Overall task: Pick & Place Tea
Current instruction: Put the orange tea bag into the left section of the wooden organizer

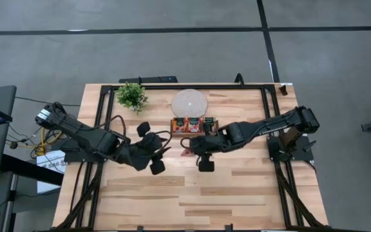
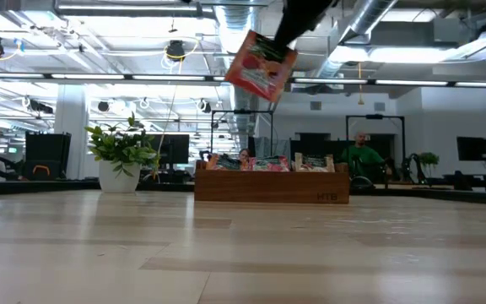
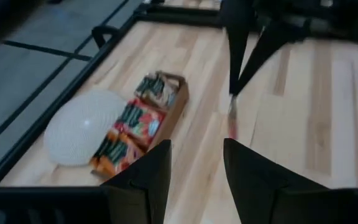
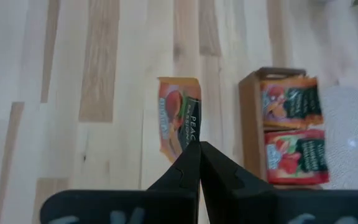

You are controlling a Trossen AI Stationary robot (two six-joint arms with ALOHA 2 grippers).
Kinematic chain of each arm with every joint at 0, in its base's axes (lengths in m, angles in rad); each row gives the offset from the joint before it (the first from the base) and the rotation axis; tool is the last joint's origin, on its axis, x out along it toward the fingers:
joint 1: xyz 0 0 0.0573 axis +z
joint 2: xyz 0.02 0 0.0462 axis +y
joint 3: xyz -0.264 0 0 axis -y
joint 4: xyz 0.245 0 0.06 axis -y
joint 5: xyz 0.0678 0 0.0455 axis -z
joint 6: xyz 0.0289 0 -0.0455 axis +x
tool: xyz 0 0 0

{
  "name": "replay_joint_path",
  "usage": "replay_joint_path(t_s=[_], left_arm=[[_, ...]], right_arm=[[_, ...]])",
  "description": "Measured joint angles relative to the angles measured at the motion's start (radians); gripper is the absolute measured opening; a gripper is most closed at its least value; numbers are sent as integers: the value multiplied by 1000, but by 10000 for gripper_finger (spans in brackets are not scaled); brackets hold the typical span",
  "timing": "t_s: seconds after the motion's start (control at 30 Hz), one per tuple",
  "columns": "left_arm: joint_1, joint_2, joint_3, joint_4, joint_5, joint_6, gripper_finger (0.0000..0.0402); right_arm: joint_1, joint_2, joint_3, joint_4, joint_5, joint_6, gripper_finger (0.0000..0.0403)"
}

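Near table: bare pale wood planks of the table (image 2: 243,253) fill the low view's foreground; nothing rests on them there.
Left gripper: the left gripper (image 1: 156,154) hovers at the table's middle, toward nine o'clock of the tray, its fingers (image 3: 145,177) spread apart and holding nothing.
Right gripper: the right gripper (image 4: 199,155) has its fingers pressed together, pinching one red-orange tea sachet (image 4: 179,121) by its edge.
Held sachet: lifted clear of the table. The low view shows it (image 2: 261,66) hanging tilted, high above the tray; the high view shows only a small red sliver just at six o'clock of the tray.
Left wrist view only: the sachet appears edge-on as a thin red strip beneath the right arm's dark fingers.
Right wrist view only: the sachet's printed face, with fruit art and a dark label band, is readable.
Wooden tray: the wooden tray (image 1: 212,120) sits at the table's far centre, its three compartments packed with more tea sachets (image 1: 192,124), red-orange with dark green labels.
White disc: the round white disc (image 1: 189,102) lies just beyond the tray, at its twelve o'clock, touching or nearly so.
Plant: the potted plant (image 1: 133,96) stands at ten o'clock of the tray.
Low view only: a person (image 2: 361,156) sits in the room behind the table.
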Motion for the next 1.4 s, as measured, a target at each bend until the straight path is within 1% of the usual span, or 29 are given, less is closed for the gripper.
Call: replay_joint_path(t_s=[0.07,0.23,0.43,0.63,0.77,0.97,1.17,1.4], left_arm=[[19,0,0,42,18,22,140],[66,2,0,94,129,28,140],[110,39,0,127,178,28,140],[125,83,0,163,247,27,140],[130,106,0,201,267,36,140],[138,114,0,250,265,52,140],[147,115,0,250,265,50,140],[151,149,0,256,282,43,140]], right_arm=[[-11,-1,9,17,0,-8,0],[-33,0,27,23,0,-23,0],[-33,-1,30,47,0,-52,0],[-33,-1,30,46,2,-52,0],[-33,-1,30,47,3,-52,0],[-33,-1,30,49,4,-52,0],[-30,-1,30,51,5,-52,0],[-29,-1,30,51,6,-52,0]])
